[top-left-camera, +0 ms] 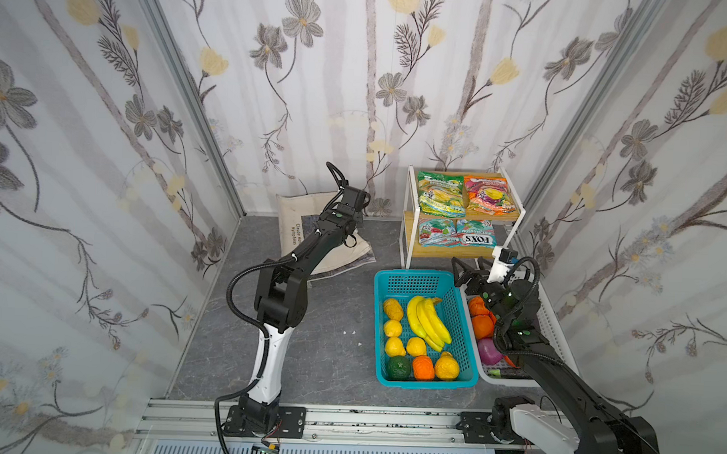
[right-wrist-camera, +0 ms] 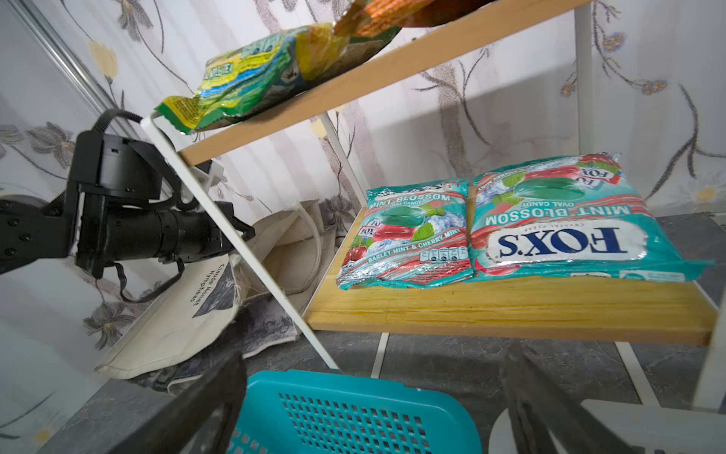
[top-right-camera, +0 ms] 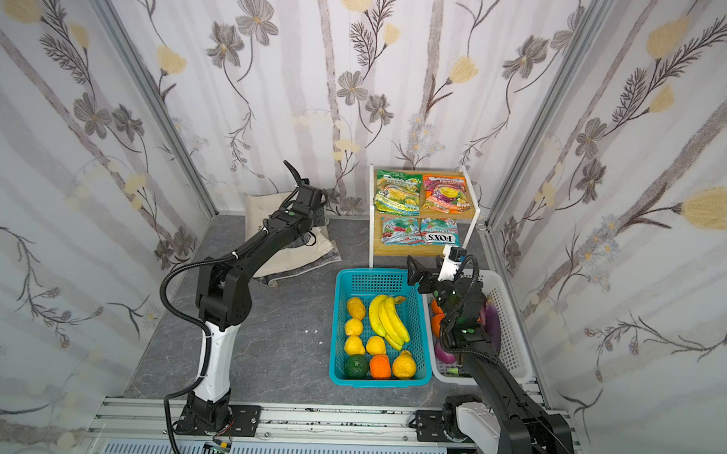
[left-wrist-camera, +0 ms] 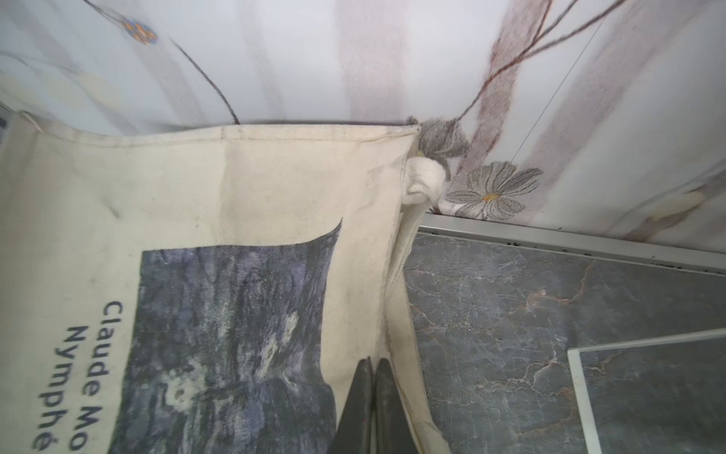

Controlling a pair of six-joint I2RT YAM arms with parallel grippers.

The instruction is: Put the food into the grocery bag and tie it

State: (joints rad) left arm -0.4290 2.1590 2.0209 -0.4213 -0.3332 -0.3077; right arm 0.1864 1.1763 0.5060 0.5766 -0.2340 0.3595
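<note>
The cream grocery bag [top-left-camera: 295,217] [top-right-camera: 262,210] lies crumpled at the back left, its upper part leaning on the wall. My left gripper [left-wrist-camera: 371,359] [right-wrist-camera: 245,232] is shut, its tips pinching the bag's cream cloth [left-wrist-camera: 196,188] beside the dark print near a side edge. In both top views its jaws are hidden under the wrist. Food fills two baskets: a banana bunch [top-left-camera: 427,321], lemons, oranges, a green pepper [top-left-camera: 398,367] and a purple onion [top-left-camera: 488,351]. Several candy packets [right-wrist-camera: 550,224] [top-left-camera: 440,195] lie on the rack. My right gripper [top-left-camera: 470,267] [right-wrist-camera: 373,359] hangs open and empty above the teal basket's far rim.
The teal basket [top-left-camera: 418,280] stands right of centre, with the white basket [top-left-camera: 554,326] against its right side under my right arm. The white-framed wooden rack [top-left-camera: 407,221] stands behind them. Flowered walls close in on three sides. An aluminium rail [top-left-camera: 346,423] runs along the front.
</note>
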